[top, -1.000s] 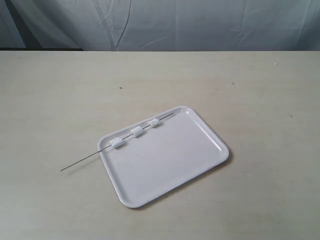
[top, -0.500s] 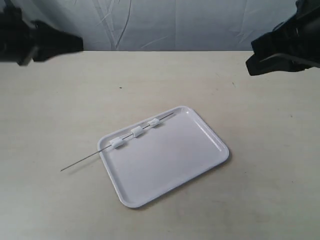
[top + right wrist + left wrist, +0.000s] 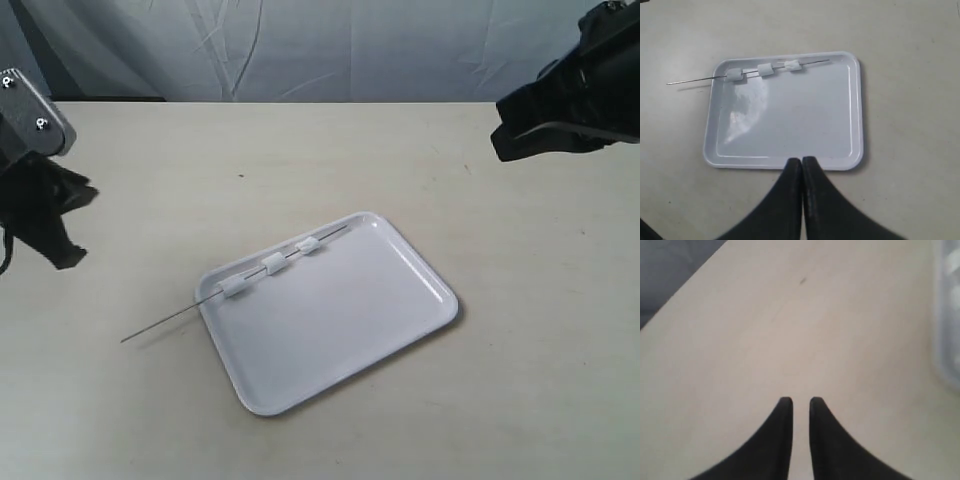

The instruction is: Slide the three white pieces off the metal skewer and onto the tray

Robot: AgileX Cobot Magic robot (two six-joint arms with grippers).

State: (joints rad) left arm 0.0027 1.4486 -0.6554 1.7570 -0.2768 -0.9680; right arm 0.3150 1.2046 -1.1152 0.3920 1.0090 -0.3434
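The metal skewer (image 3: pixel 235 289) runs diagonally, free end lower left, nearest my left hand (image 3: pixel 796 402). Left hand is narrow and empty; my right hand (image 3: pixel 802 161) is pressed closed and empty.

No readable text or labels appear anywhere.

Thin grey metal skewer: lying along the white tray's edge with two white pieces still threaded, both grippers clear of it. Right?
Not two: the exterior view shows three small white pieces threaded on the thin grey metal skewer along the glossy white rectangular tray edge. Both grippers are clear.
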